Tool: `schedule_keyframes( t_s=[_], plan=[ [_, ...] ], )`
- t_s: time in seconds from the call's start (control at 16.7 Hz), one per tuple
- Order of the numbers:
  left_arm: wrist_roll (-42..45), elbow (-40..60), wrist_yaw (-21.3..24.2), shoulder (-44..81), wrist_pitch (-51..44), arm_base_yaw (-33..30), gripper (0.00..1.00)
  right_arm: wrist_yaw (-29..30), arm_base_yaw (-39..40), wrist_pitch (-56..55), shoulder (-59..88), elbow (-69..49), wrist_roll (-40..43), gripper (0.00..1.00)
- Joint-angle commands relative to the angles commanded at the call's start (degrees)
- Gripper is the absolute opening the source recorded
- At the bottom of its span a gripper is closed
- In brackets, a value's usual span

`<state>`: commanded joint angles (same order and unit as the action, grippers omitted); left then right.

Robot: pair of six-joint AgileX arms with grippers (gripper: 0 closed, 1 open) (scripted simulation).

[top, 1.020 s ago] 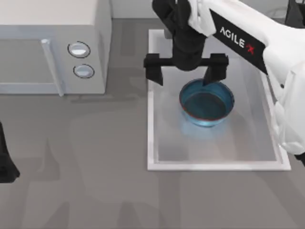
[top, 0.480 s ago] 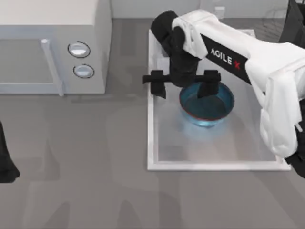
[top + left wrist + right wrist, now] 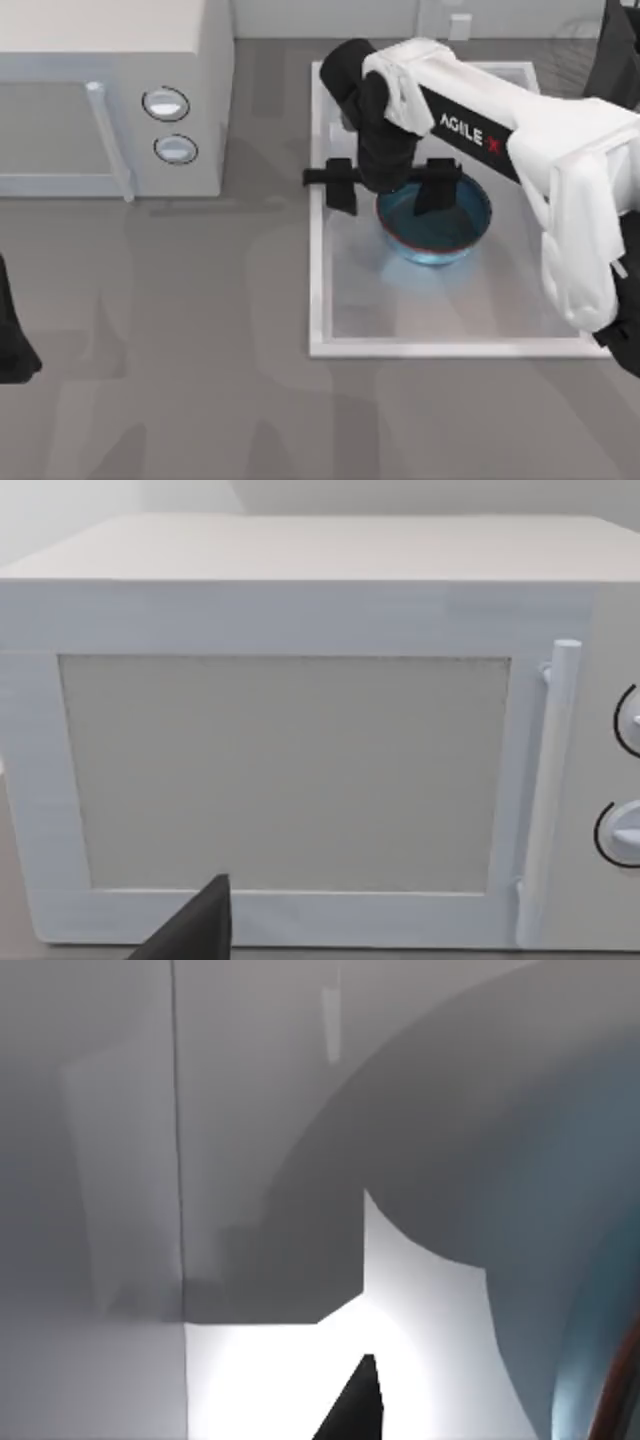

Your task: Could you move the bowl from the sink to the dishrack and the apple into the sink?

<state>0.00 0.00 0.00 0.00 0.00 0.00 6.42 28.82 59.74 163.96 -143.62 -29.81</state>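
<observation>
From above, I see the grey worktop (image 3: pixel 200 350) carrying a white microwave (image 3: pixel 110 100) at its left rear and the sink (image 3: pixel 322 300) on its right half. My right arm reaches in from the right edge across the basin's rear part. Its tool (image 3: pixel 388 188) hangs low over the sink with its fingers spread wide: one finger (image 3: pixel 341 186) stands over the sink's left rim area, the other (image 3: pixel 437 188) sits over the rear part of the bowl (image 3: pixel 440 235), apparently dipping inside its rim, though I cannot tell whether it touches. The blue bowl rests in the basin, toward its rear and middle, upright. In the right wrist view the bowl's blue wall (image 3: pixel 590 1290) curves close by against the white sink floor (image 3: pixel 260 1380). My left arm is parked at the worktop's left edge (image 3: pixel 12 340); its wrist view faces the microwave door (image 3: pixel 290 770), and I cannot tell how its tool stands.
</observation>
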Motion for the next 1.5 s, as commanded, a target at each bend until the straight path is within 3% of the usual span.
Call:
schedule_keyframes(
  t_s=[0.66,1.5],
  plan=[
    [0.00,0.00,0.00,0.00,0.00,0.00,1.00,0.00,0.00,0.00,0.00,0.00,0.00,0.02],
    [0.00,0.00,0.00,0.00,0.00,0.00,1.00,0.79,2.69,2.96,-6.61,3.98,-2.90,0.00]
  ],
)
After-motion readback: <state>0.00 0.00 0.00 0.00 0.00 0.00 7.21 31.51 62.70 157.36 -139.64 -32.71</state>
